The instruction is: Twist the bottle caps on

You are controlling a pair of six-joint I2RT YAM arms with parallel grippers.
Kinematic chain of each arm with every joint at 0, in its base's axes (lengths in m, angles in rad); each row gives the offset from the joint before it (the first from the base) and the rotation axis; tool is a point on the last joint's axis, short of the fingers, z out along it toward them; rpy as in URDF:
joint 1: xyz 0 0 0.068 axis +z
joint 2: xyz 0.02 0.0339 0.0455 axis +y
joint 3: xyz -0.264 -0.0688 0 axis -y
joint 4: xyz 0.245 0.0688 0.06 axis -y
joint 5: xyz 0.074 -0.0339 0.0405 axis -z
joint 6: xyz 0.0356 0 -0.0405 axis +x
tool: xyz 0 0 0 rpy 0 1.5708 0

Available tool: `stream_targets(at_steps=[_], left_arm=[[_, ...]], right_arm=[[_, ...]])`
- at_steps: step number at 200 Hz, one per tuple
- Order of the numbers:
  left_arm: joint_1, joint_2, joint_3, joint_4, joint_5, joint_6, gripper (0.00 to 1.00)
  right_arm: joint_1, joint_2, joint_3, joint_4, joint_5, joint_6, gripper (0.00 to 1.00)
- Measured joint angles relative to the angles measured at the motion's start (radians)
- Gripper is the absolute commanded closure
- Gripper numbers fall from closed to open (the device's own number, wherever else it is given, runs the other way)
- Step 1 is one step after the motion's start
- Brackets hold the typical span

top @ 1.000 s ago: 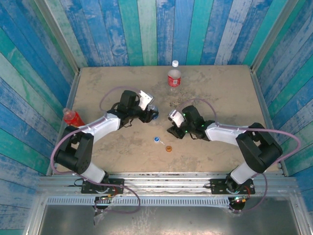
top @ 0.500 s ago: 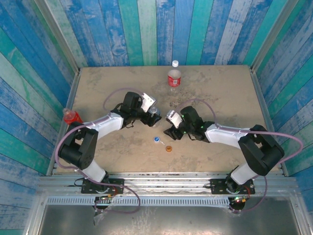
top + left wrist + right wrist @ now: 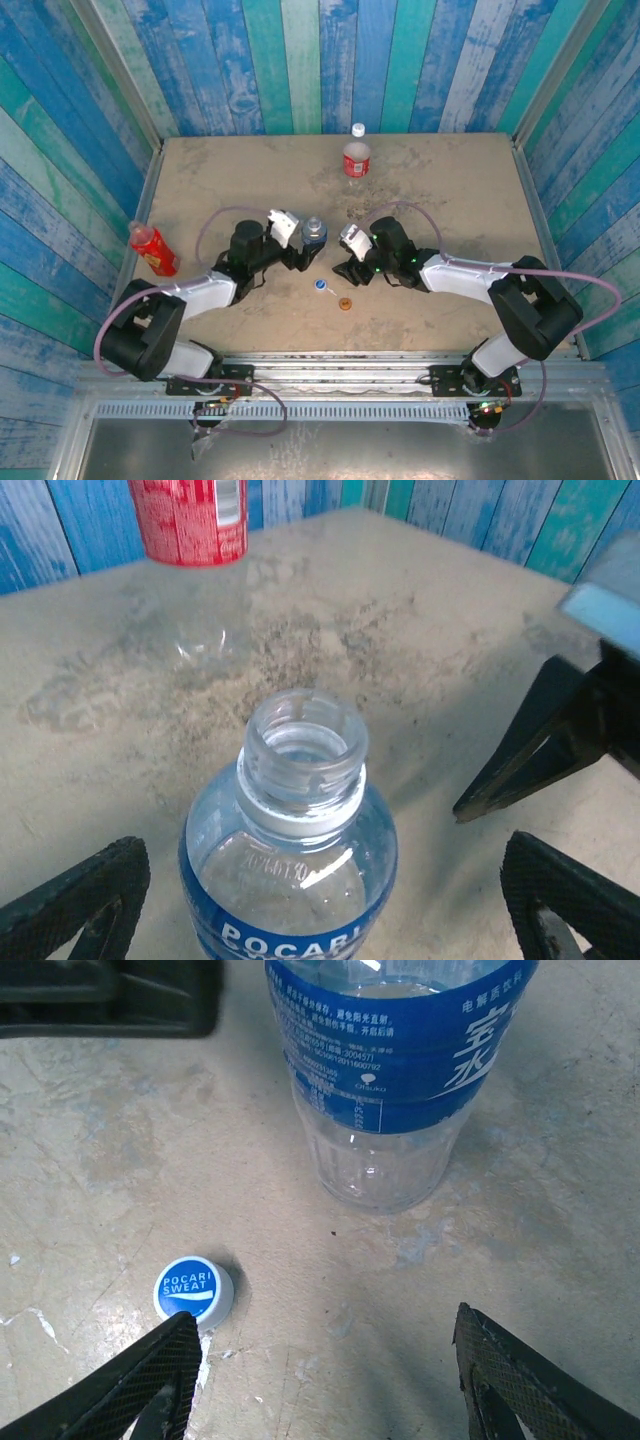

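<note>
Flanking uncapped blue-label bottle with left fingers wide open, not touching; right fingers parted, empty, one just beside blue cap

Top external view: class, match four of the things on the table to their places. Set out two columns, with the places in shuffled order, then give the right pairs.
Things
1. slim red plastic bottle
2. short clear plastic bottle with blue label
3. clear plastic bottle with red label
4. small round orange plastic cap

Places
A. standing uncapped near the middle of the table
B. far side, around the middle
C. near side, close beside the small round blue plastic cap
D. by the left edge

Pairs: 1-D, 2-A, 3-B, 4-C
</note>
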Motion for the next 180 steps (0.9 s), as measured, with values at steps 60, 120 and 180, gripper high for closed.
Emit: stream_targets(at_steps=[60, 120, 180], left_arm=[[-0.072, 0.082, -0.101, 0.377, -0.091, -0.017, 0.06], [-0.079, 0.287, -0.106, 0.586, -0.189, -0.071, 0.03], [-0.080, 0.373, -0.092, 0.599, -0.209, -0.082, 0.09]], right_arm=[[0.001, 0.000, -0.002, 0.015, -0.008, 0.008, 0.28], [0.001, 0.000, -0.025, 0.019, -0.006, 0.008, 0.27], [0.001, 0.000, -0.025, 0.022, -0.006, 0.008, 0.27]])
